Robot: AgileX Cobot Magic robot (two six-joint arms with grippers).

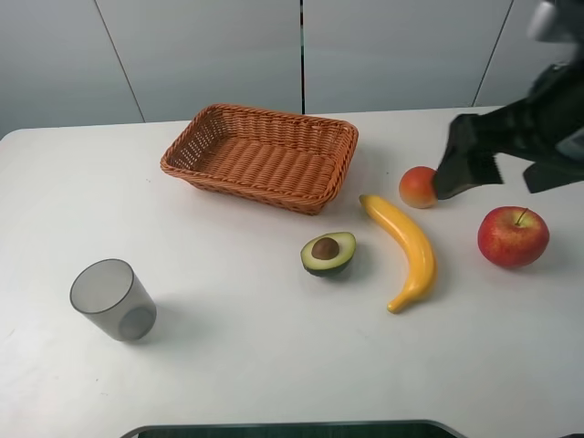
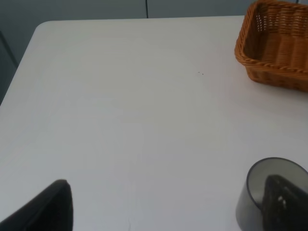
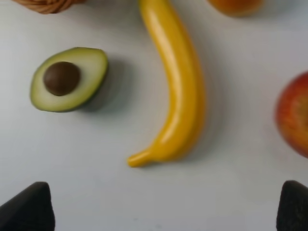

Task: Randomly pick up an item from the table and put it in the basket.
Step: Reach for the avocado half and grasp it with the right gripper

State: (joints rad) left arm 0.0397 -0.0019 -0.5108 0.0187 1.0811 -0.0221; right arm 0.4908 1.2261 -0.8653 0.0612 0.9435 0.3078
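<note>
The halved avocado [image 1: 328, 253] lies cut face up, pit showing, on the white table [image 1: 228, 365] just in front of the wicker basket [image 1: 260, 155], which holds nothing. My right gripper [image 1: 461, 173] hovers at the right, beside the small orange-red fruit, right of and behind the avocado. In the right wrist view it [image 3: 161, 209] is open and empty, with the avocado [image 3: 70, 79] and banana [image 3: 178, 86] ahead of it. My left gripper [image 2: 166, 211] is open and empty above bare table, and it is out of the exterior high view.
A yellow banana [image 1: 406, 246] lies right of the avocado. An orange-red fruit [image 1: 418, 186] sits behind the banana and a red apple [image 1: 513, 236] at the far right. A grey translucent cup [image 1: 113, 299] stands front left, well below the left fingertips [image 2: 284, 204].
</note>
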